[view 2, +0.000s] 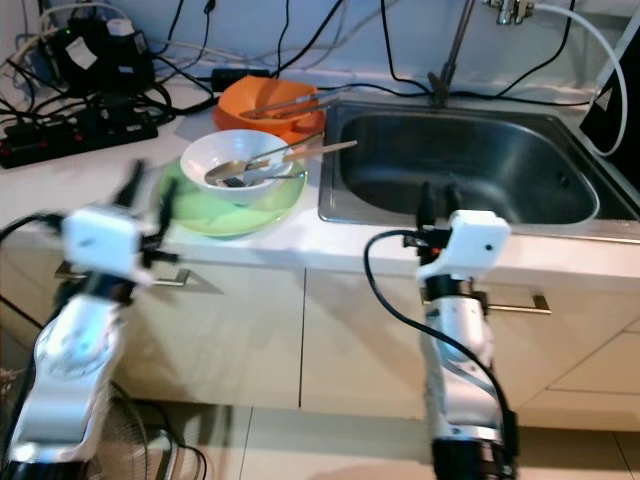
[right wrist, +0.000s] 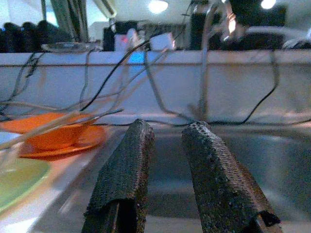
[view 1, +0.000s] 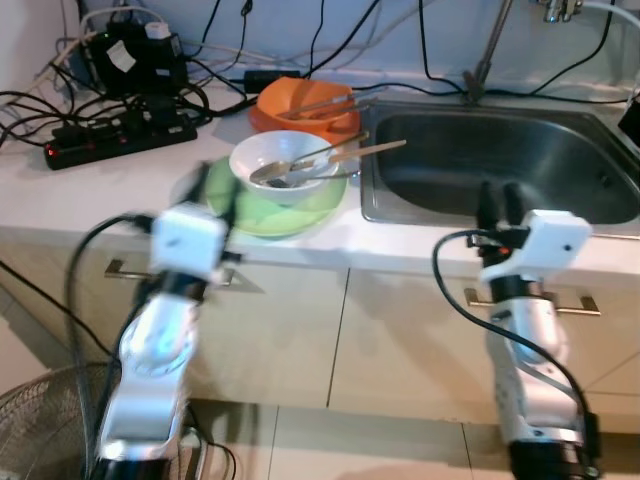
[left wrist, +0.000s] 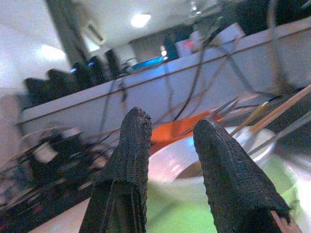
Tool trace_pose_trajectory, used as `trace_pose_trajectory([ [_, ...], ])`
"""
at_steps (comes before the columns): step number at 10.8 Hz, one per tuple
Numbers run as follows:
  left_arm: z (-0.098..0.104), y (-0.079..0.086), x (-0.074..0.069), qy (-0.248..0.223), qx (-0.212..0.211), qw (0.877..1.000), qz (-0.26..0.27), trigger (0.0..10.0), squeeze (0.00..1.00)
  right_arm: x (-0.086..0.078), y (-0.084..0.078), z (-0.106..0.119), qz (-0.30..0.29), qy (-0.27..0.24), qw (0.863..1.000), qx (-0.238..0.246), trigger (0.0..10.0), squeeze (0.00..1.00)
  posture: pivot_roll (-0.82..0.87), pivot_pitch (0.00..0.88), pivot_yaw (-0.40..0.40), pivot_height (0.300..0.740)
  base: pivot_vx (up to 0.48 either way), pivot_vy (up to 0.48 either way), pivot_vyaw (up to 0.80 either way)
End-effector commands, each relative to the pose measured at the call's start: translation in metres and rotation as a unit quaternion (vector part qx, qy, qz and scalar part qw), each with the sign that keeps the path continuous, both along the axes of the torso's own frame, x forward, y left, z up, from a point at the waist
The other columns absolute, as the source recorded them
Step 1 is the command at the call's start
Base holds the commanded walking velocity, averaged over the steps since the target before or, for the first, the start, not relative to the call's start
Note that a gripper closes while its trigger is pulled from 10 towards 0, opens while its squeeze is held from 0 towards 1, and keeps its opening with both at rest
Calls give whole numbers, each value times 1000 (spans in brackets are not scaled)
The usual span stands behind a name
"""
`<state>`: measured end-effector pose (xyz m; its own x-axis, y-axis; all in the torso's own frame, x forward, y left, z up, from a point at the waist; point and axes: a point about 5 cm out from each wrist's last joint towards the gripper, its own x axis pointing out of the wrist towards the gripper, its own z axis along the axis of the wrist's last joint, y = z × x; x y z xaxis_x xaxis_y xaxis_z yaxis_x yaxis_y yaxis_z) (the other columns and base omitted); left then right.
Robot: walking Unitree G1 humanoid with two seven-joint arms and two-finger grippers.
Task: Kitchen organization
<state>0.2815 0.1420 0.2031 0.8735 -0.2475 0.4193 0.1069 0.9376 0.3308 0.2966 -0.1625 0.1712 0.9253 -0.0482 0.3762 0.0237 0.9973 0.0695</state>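
A white bowl (view 1: 283,160) holding a spoon and chopsticks (view 1: 345,152) sits on a green plate (view 1: 278,210) near the counter's front edge. Behind it, an orange bowl (view 1: 300,107) with utensils stands on an orange plate. My left gripper (view 1: 212,198), blurred, is raised at the counter edge just left of the green plate, its fingers (left wrist: 131,145) open with nothing between them. My right gripper (view 1: 500,205) is raised at the front rim of the steel sink (view 1: 500,160), open and holding nothing. The right wrist view looks over the sink (right wrist: 243,160).
A faucet pipe (view 1: 490,45) rises behind the sink. A black power strip (view 1: 120,135) and tangled cables crowd the counter's back left. Cabinet drawers with metal handles (view 1: 575,300) are below the counter. A fan guard (view 1: 40,420) stands on the floor at the lower left.
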Motion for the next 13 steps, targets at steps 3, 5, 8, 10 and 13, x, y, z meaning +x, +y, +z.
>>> trace_pose_trajectory([
  [3,2,-30,8,15,69,996,-62,10000,0,14,26,9,45,11,999,13,10000,0,177,0,-27,740,0,0,0],
  [5,-2,-35,9,22,75,995,-62,10000,0,16,26,10,47,16,999,12,10000,0,179,0,-35,740,0,-122,0],
  [8,-2,-34,9,22,70,996,-51,10000,0,19,26,10,50,23,998,10,10000,0,187,0,-40,740,0,-326,0],
  [10,-2,-31,10,26,67,997,-42,10000,0,19,30,9,57,27,998,11,10000,0,191,0,-40,740,0,-336,0],
  [13,-2,-30,12,28,60,997,-36,10000,0,19,31,8,61,29,998,13,10000,0,190,0,-40,740,0,0,0],
])
